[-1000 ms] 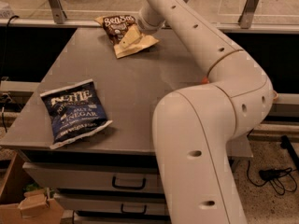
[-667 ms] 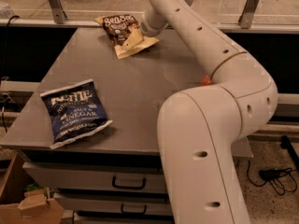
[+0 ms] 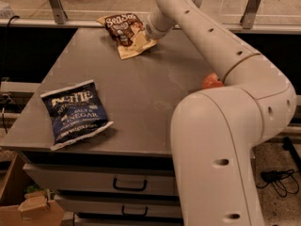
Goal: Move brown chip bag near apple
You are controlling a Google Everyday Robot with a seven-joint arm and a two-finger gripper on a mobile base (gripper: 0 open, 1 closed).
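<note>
Here the gripper (image 3: pixel 149 35) rests against the edge of the brown bag (image 3: pixel 123 32); how wide it stands, I cannot tell. The apple (image 3: pixel 211 82) lies well apart from it.

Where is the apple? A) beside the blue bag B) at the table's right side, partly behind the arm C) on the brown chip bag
B: the apple peeks out behind the arm at the right; the tool is at the brown chip bag.
</note>
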